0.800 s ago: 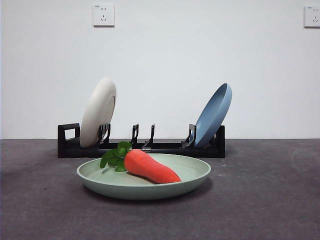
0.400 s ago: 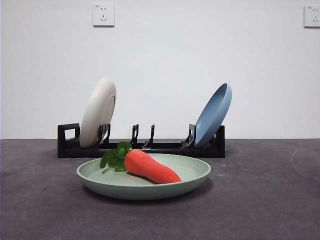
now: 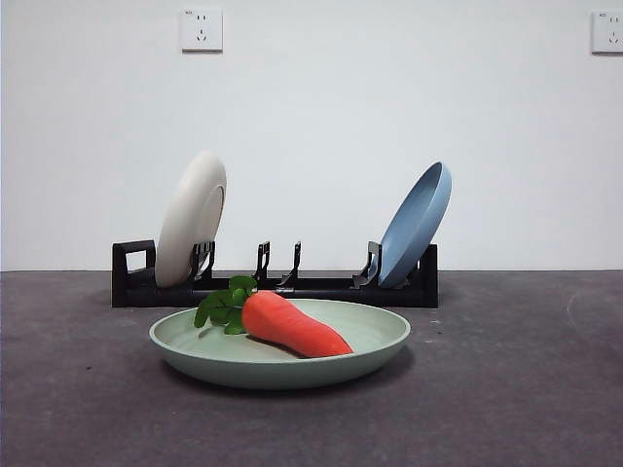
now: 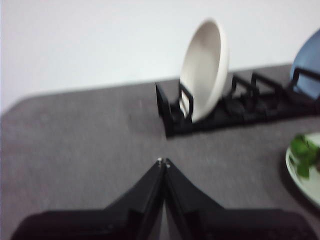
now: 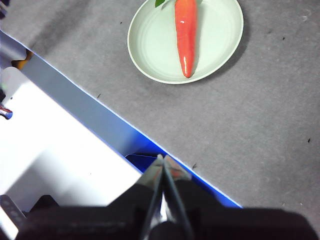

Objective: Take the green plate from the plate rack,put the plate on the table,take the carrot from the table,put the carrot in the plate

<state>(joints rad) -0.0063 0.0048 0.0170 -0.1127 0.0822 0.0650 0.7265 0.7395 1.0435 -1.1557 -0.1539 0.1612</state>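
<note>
The green plate lies flat on the dark grey table in front of the black plate rack. The carrot lies in the plate, its leafy top to the left. The right wrist view shows the plate and the carrot from above. My right gripper is shut and empty, over the table's edge, apart from the plate. My left gripper is shut and empty above bare table, near the rack's handle end. The plate's rim shows in the left wrist view.
A cream-white plate stands in the rack at its left end and a blue plate leans at its right end. The middle slots hold nothing. A white surface with a blue border lies beyond the table's edge.
</note>
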